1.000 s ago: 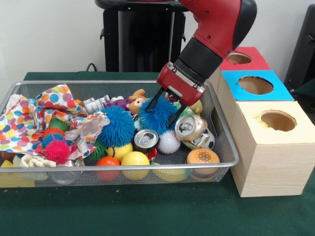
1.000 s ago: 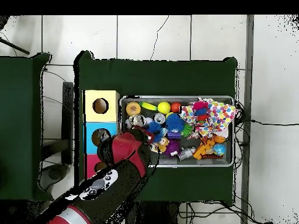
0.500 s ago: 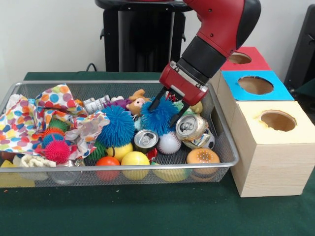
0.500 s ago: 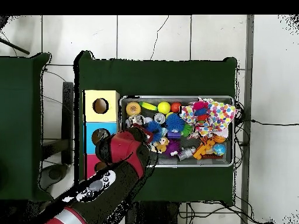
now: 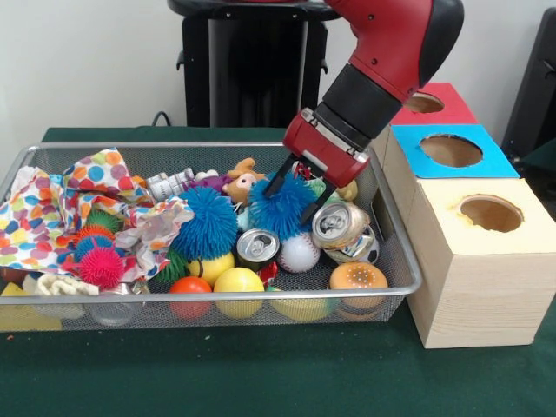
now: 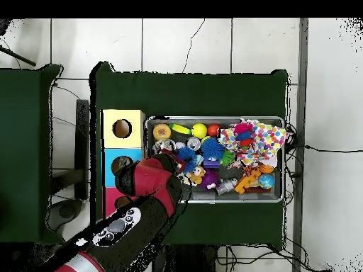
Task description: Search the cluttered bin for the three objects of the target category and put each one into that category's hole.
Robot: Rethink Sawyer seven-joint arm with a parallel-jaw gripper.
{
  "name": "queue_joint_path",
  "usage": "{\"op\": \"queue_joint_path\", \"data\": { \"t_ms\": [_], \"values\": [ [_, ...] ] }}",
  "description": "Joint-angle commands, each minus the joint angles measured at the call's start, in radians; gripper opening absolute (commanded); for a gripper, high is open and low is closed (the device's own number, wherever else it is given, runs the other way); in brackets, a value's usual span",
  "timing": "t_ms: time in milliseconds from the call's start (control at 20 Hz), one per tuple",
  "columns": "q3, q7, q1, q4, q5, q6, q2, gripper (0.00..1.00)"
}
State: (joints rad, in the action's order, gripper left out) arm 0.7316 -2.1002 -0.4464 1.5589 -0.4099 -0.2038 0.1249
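My gripper (image 5: 295,196) is down in the right half of the wire bin (image 5: 395,248), open around a blue spiky ball (image 5: 283,208) that rests among the clutter. A larger blue spiky ball (image 5: 207,224) lies just left of it. From above, the gripper (image 6: 178,162) is at the bin's left end with the smaller blue ball (image 6: 188,156) beside it. Three boxes with holes stand next to the bin: a yellow-topped wooden box (image 5: 491,214), a blue box (image 5: 452,151) and a red box (image 5: 424,102).
Two drink cans (image 5: 258,247) (image 5: 337,224), a baseball (image 5: 298,252), a yellow ball (image 5: 238,282), an orange ball (image 5: 189,287) and a burger toy (image 5: 358,278) crowd the bin's front. A polka-dot cloth (image 5: 87,195) and a pink spiky ball (image 5: 102,267) fill the left end.
The gripper, still open around the blue spiky ball, has risen slightly and shifted a little toward the boxes. The rest of the bin's contents look unmoved.
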Motion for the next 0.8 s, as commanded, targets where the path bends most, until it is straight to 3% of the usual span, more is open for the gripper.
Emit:
{"op": "queue_joint_path", "data": {
  "t_ms": [50,300,800],
  "values": [
    [-0.049,-0.269,-0.007,-0.039,-0.08,-0.217,-0.015,1.0],
    [-0.024,-0.243,-0.002,-0.05,-0.068,-0.308,0.028,1.0],
    [0.008,-0.272,-0.011,-0.078,-0.066,-0.381,0.026,1.0]
  ]
}}
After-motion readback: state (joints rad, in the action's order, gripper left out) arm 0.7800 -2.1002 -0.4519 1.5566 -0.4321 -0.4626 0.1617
